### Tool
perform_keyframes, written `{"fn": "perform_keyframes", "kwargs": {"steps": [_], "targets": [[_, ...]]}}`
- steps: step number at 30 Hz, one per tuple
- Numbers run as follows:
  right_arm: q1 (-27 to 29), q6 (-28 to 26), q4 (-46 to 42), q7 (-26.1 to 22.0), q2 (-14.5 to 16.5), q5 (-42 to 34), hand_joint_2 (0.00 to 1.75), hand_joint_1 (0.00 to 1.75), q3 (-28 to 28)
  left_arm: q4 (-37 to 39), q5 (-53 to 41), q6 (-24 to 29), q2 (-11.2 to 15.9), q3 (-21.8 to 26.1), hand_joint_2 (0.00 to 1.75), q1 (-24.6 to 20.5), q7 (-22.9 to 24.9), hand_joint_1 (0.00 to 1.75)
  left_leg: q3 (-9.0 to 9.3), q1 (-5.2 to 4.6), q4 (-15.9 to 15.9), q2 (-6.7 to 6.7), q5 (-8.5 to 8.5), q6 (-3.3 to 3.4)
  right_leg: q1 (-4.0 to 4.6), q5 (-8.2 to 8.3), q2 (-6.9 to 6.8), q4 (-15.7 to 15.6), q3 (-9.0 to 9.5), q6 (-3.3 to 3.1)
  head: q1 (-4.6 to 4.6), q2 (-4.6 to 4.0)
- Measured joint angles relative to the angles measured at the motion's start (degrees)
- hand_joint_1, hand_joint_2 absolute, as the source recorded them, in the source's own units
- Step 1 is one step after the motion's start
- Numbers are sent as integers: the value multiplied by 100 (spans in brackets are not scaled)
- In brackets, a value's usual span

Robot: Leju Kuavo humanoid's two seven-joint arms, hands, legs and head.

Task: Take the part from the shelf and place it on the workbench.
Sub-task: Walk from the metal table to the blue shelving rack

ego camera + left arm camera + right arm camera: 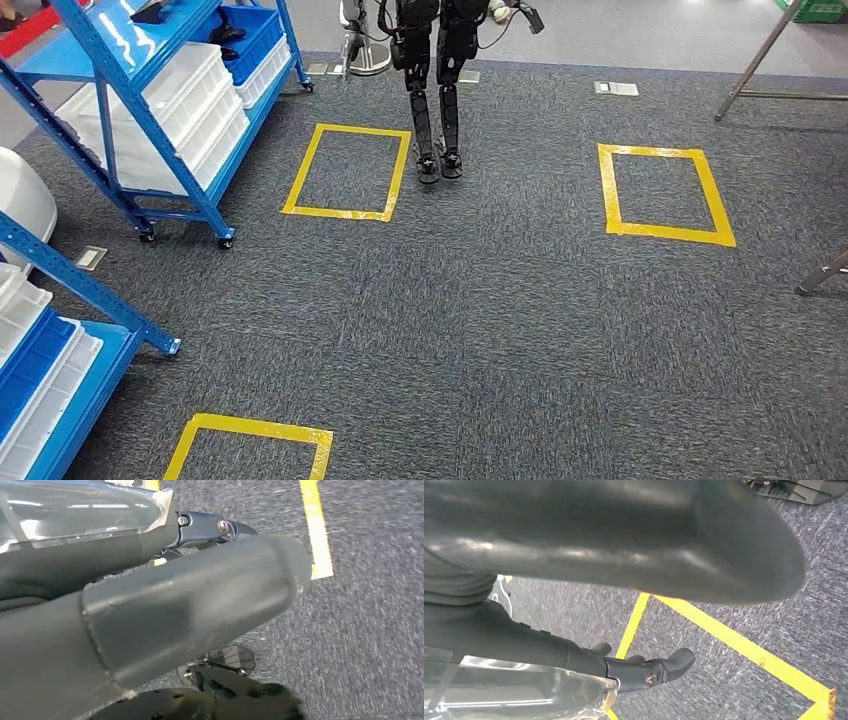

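A blue wheeled shelf point(170, 110) stands at the far left in the head view, carrying white bins and a blue bin point(255, 35). Dark parts point(228, 33) lie in that blue bin, too small to make out. In the left wrist view my left hand point(200, 595) hangs over grey carpet, its thick thumb apart from the dark fingers point(210, 527), with nothing in it. In the right wrist view my right hand point(624, 540) hangs the same way, its dark fingers point(659, 667) straight and holding nothing.
A second blue rack point(70, 285) with white and blue bins stands close at my left. Another robot's dark legs point(437, 110) stand ahead. Yellow tape squares point(348, 172) point(665, 193) point(250, 445) mark the carpet. Metal stand legs point(760, 55) point(825, 275) are at the right.
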Motion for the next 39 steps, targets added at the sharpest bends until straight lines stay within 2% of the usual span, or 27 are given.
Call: {"fn": "perform_keyframes", "kwargs": {"steps": [1,2,3,5,7,9,10,12,14,16,17,18,20,22,24,25,27,29,30,31,32,33,34,36,37,38,39], "targets": [[2,3,0,0,0,8,0,0,1,0,-1,-1,-1,-1,0,4,0,0,-75,1,131,14,3,3,12,-8,-62,0,3,-11,-1,0],[-1,7,0,0,0,19,0,0,2,0,1,-2,-2,-1,0,8,0,0,-32,-1,30,33,118,16,21,-16,-116,1,12,-19,-1,0],[-6,11,0,-1,1,30,0,0,3,0,2,-4,-2,-1,0,10,0,0,120,-4,-275,72,308,39,28,-26,-166,1,25,-27,-2,0],[-16,14,1,0,5,49,0,0,5,0,5,-9,-1,-1,0,2,0,0,512,-42,-1037,266,631,101,54,-52,-256,2,57,-17,-1,0],[-21,14,1,0,5,56,0,0,7,0,6,-15,-1,-1,0,-13,-1,0,688,-94,-1403,378,715,146,79,-82,-338,1,75,26,2,0],[-28,14,1,-1,7,58,0,0,9,0,6,-18,-2,-1,0,-15,-1,0,695,-116,-1442,280,723,176,95,-106,-432,-10,92,74,4,0],[-35,14,0,-1,7,62,0,0,10,0,6,-19,-5,-1,0,-8,2,0,713,-102,-1476,227,745,194,93,-126,-430,10,92,100,4,0],[-46,15,1,-1,4,70,0,0,14,0,9,-17,-11,-1,0,-6,9,0,762,-58,-1550,120,792,234,82,-277,-232,293,-35,123,14,0],[-37,16,2,-2,-3,73,0,0,15,0,15,-10,-14,-1,0,-16,15,0,762,-42,-1569,10,802,258,45,-550,14,949,-359,96,39,0],[-10,22,2,-10,-8,74,0,0,15,0,17,-1,-20,0,0,-18,15,0,758,-40,-1566,-133,802,269,28,-698,71,1458,-636,109,55,0],[0,31,2,-20,-11,78,0,0,15,0,17,3,-26,1,0,-15,15,0,760,-34,-1560,-213,802,265,17,-652,85,1454,-653,150,56,0],[3,41,2,-31,-16,81,0,0,16,0,17,4,-32,1,0,-12,15,0,763,-23,-1552,-290,798,256,-2,-523,111,1231,-561,210,57,0],[-5,66,4,-61,-19,90,0,0,21,0,15,5,-40,1,0,-13,20,0,751,-16,-1503,-429,774,202,-58,-213,305,521,-252,315,67,0],[-15,82,7,-82,-10,92,0,0,26,0,9,5,-42,0,0,-14,30,0,717,-33,-1453,-537,749,134,-79,-67,443,120,-77,291,67,0],[-22,93,9,-91,-2,91,0,0,34,0,-4,5,-40,-1,0,0,40,0,690,-23,-1445,-620,751,92,-70,-48,374,91,-47,198,53,0],[-25,96,8,-94,2,91,0,0,39,0,-15,5,-37,-1,0,12,47,0,678,-9,-1428,-599,741,75,-71,-41,328,88,-28,168,45,0],[-27,95,8,-100,8,90,0,0,45,0,-36,3,-34,-1,0,18,56,0,558,0,-1164,-359,579,35,-67,-32,227,77,-18,100,26,0],[-12,93,8,-103,10,88,0,0,46,0,-46,1,-38,-5,0,3,60,0,225,-7,-496,-64,236,5,-32,-49,99,75,-13,43,6,0],[-1,93,9,-102,10,86,0,0,46,0,-49,0,-41,-10,0,-2,60,0,35,-5,-137,-5,94,-1,-10,-62,25,75,-12,24,5,0],[7,94,9,-102,10,84,0,0,46,0,-51,-1,-43,-17,0,0,62,0,-95,-5,98,21,40,5,10,-73,-50,76,-8,8,6,0],[8,96,9,-103,10,82,0,0,46,0,-52,-1,-44,-25,0,5,67,0,-125,-9,135,35,96,23,28,-83,-118,76,0,-5,5,0],[3,99,9,-103,11,81,0,0,46,0,-52,-1,-44,-33,0,10,72,0,-41,-18,-44,55,248,56,45,-93,-180,75,15,-18,4,0],[-3,102,8,-104,16,81,0,0,47,0,-53,-1,-42,-39,0,10,77,0,141,-40,-396,127,453,113,58,-104,-239,73,35,-32,5,0],[-13,109,8,-105,36,81,0,0,48,-1,-54,1,-30,-47,0,-8,83,0,494,-122,-1079,404,696,242,86,-134,-343,70,68,-33,8,0],[-18,113,8,-105,45,83,0,0,48,-2,-56,1,-25,-49,0,-20,85,0,585,-164,-1267,504,728,288,95,-147,-392,69,76,-22,8,0],[-22,117,9,-105,51,85,0,0,49,-2,-59,1,-20,-50,0,-26,88,0,604,-194,-1328,535,705,310,99,-159,-447,63,85,-1,9,0],[-30,120,9,-107,55,87,0,0,50,-2,-63,0,-20,-51,0,-26,92,0,603,-204,-1356,470,711,316,108,-166,-510,49,103,20,5,0]]}}
